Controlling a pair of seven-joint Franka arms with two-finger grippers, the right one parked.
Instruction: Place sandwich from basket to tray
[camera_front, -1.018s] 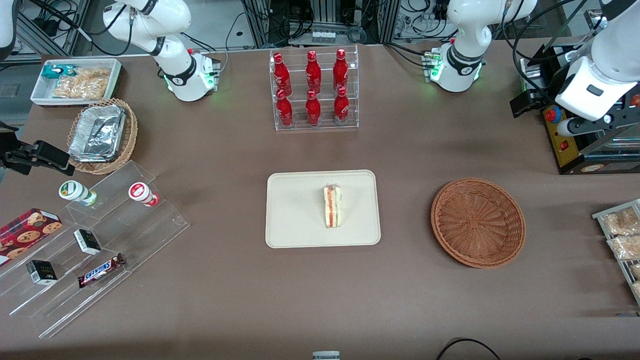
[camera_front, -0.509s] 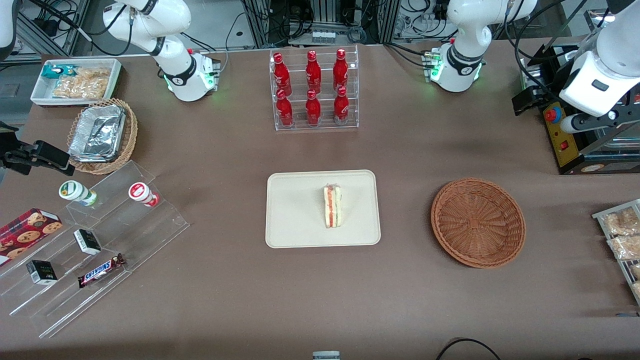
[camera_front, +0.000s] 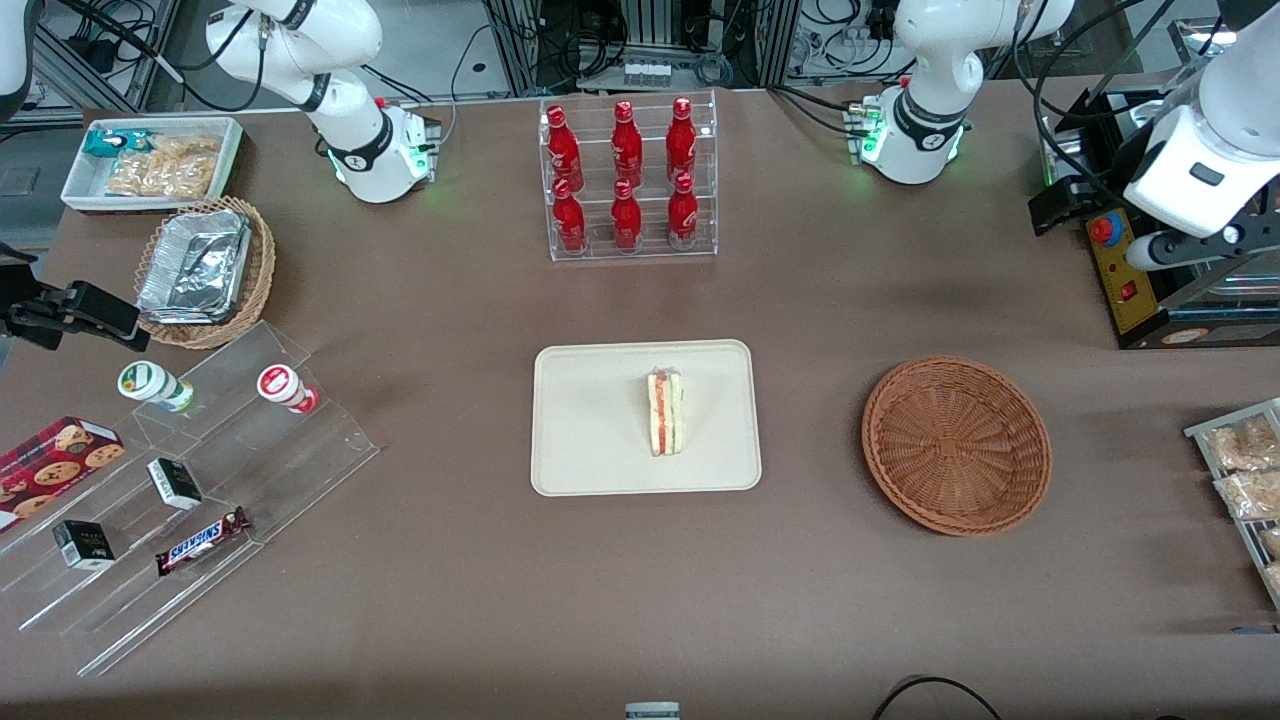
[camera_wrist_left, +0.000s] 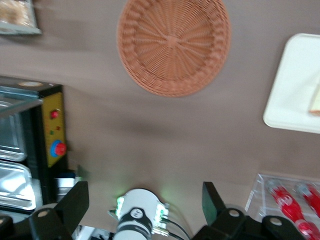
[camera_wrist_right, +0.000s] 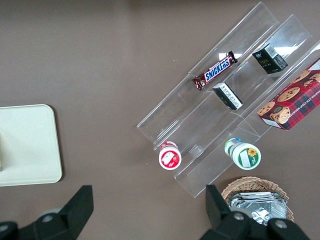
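The sandwich (camera_front: 665, 412), a pale wedge with red and green filling, lies on the cream tray (camera_front: 590, 430) at the table's middle. One edge of the sandwich (camera_wrist_left: 315, 102) and part of the tray (camera_wrist_left: 295, 85) also show in the left wrist view. The reddish-brown wicker basket (camera_front: 956, 445) stands beside the tray, toward the working arm's end, with nothing in it. It is seen from above as the basket (camera_wrist_left: 174, 45) in the wrist view. My gripper (camera_front: 1060, 205) hangs high near the table's working-arm end, farther from the front camera than the basket. The gripper (camera_wrist_left: 145, 192) is open and holds nothing.
A clear rack of red bottles (camera_front: 628, 180) stands farther from the camera than the tray. A yellow control box (camera_front: 1115, 270) sits under my arm. Bagged snacks (camera_front: 1245, 470) lie near the basket. A stepped acrylic shelf (camera_front: 200, 480) and a foil-container basket (camera_front: 205, 270) are toward the parked arm's end.
My arm has drifted a little up and outward toward the working arm's end of the table. The sandwich, tray and basket have not moved.
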